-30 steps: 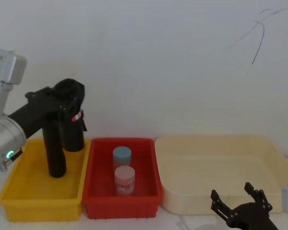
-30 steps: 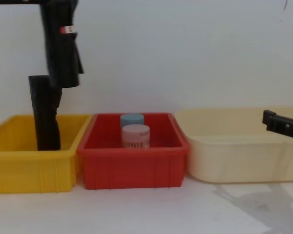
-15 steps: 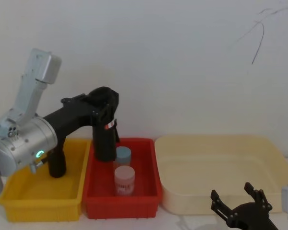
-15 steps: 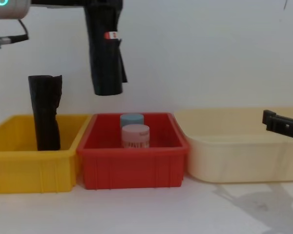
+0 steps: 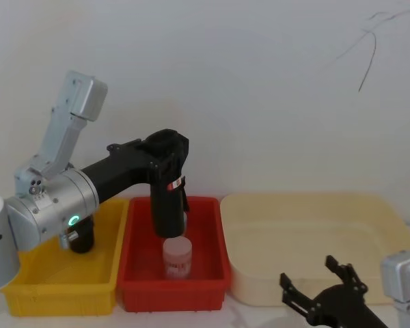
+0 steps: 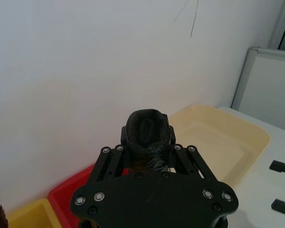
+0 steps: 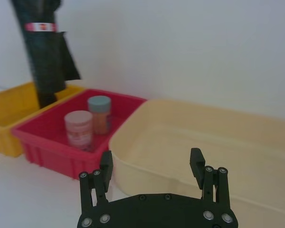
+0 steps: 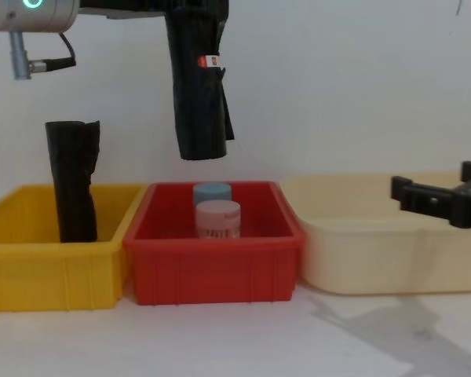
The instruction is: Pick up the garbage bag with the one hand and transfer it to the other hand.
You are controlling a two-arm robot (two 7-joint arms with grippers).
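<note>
holding the garbage bag (image 8: 198, 94) in the air w/ the left gripper (image 5: 165, 152), fingers clamped round its upper end, long axis hanging near vertical, red-and-white label showing on its upper part. hanging above the red bin (image 8: 212, 275), lower end clear of the 2 jars (image 8: 217, 218) below, not touching. waiting low on the right w/ the right gripper (image 7: 152, 159), fingers spread apart & empty, sitting on the robot's side of the cream tray (image 8: 377, 259), well apart from the bag. lying up & to the left of that gripper, so prob. needing a carry rightward & down, or the right gripper rising to meet it. w/ the roll upright & the left fingers taking the top, leaving the lower half free as the likely spot for a sideways grab. standing untouched in the yellow bin (image 8: 47, 275): a 2nd black roll (image 8: 73, 181), no label. pickup looking done; transfer not yet begun.
</note>
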